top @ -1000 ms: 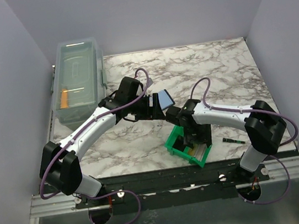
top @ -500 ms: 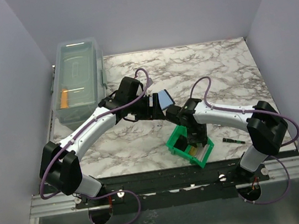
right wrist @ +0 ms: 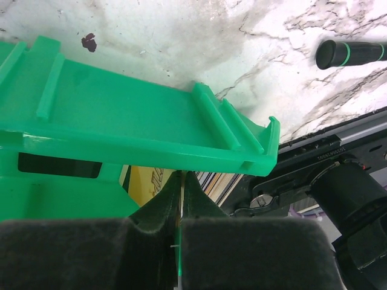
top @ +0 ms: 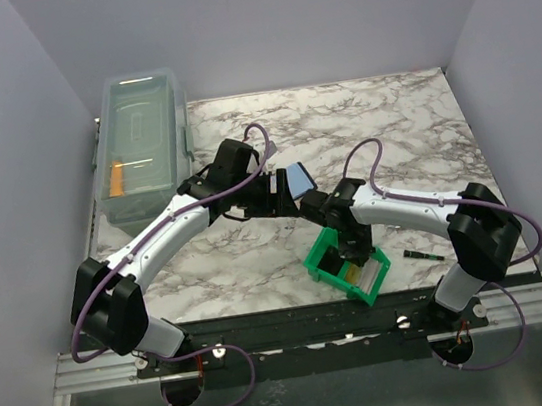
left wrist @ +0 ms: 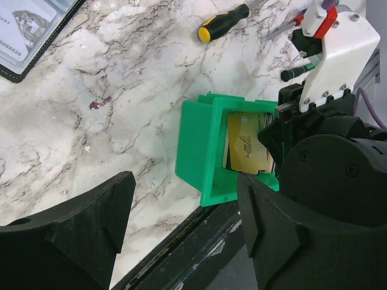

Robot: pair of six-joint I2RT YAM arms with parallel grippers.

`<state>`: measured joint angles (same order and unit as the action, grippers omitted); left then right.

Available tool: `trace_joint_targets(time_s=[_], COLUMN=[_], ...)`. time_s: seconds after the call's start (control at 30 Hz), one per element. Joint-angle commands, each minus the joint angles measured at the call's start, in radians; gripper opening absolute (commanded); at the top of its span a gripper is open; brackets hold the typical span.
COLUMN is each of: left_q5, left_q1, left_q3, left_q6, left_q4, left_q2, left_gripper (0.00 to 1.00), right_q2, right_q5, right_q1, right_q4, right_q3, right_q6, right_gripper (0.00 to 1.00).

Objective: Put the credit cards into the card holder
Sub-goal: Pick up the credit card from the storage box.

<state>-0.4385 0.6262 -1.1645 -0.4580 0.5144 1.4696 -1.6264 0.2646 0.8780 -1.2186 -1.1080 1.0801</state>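
Note:
The green bin [top: 346, 271] stands at the table's near edge and holds several credit cards [left wrist: 245, 145] on edge. My right gripper [top: 354, 250] reaches down into the bin. In the right wrist view, the right gripper [right wrist: 181, 176] is shut on the thin pale edge of one credit card, next to a yellow card [right wrist: 147, 181] and the striped card edges [right wrist: 210, 181]. The card holder [top: 298, 177] lies open on the marble, blue-grey face up, and also shows as the card holder [left wrist: 27, 30] in the left wrist view. My left gripper [top: 276, 198] hovers beside it, and the left gripper [left wrist: 184, 193] is open and empty.
A clear lidded box [top: 142, 145] stands at the back left. A yellow-and-black screwdriver [left wrist: 224, 21] lies on the marble. A black-and-green screwdriver [top: 423, 255] lies right of the bin, also visible as the screwdriver [right wrist: 351, 53]. The table edge and rail [top: 298, 325] run just below the bin.
My right gripper's jaws have closed from open inside the green bin, and the wrist has shifted slightly. The left arm has not moved.

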Motion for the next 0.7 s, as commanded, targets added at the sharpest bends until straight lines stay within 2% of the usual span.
trace_joint_targets(time_s=[0.0, 0.43, 0.67], left_q5=[-0.014, -0.032, -0.137], left_q1=[0.004, 0.004, 0.006], left_q3=[-0.004, -0.019, -0.019], left_q6=[0.016, -0.008, -0.060], left_q4=[0.008, 0.008, -0.026], left_q2=[-0.033, -0.026, -0.008], left_gripper=[0.75, 0.75, 0.74], right_q2=[0.026, 0.226, 0.282], right_q5=[0.038, 0.040, 0.038], right_q1=[0.007, 0.006, 0.006], right_q4=[0.019, 0.236, 0.286], right_q3=[-0.017, 0.083, 0.132], right_q6=[-0.010, -0.035, -0.015], right_gripper=[0.00, 0.00, 0.00])
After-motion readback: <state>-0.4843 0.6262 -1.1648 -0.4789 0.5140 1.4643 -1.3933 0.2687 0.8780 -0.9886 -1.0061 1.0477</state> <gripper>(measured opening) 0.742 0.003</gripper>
